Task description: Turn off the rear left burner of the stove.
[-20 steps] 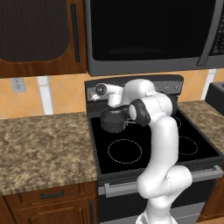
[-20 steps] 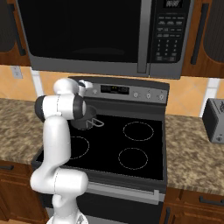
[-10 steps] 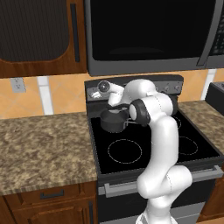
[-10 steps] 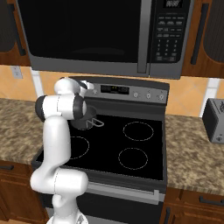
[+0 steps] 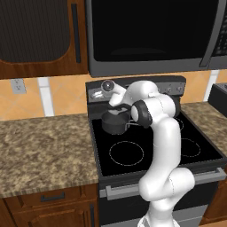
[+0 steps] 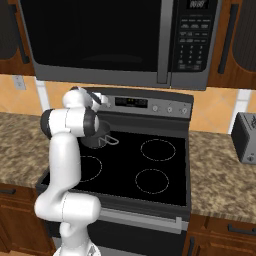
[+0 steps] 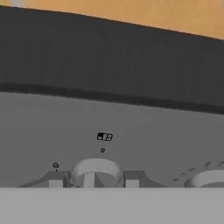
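Observation:
The stove (image 5: 106, 166) is a dark range with a black glass top and a raised back panel. My gripper (image 5: 107, 87) is pressed against the left end of that panel. Close up, a small round silver knob (image 7: 95, 172) sits between the two fingertips (image 7: 55, 179), and the gripper (image 7: 94, 180) is shut on it. A second knob (image 7: 209, 177) shows to its right. A small dark saucepan (image 5: 115, 122) stands at the rear left of the glass and hides the rear left burner. From the right side, the gripper (image 6: 101, 100) and the saucepan (image 6: 100, 138) sit behind my elbow.
A big black microwave (image 5: 150, 35) hangs low over the stove. White ring marks (image 5: 127, 153) lie on the glass. Granite counters (image 5: 44, 146) flank both sides, with a toaster (image 6: 246, 138) on the right one. Wooden cabinets (image 5: 40, 35) hang at the upper left.

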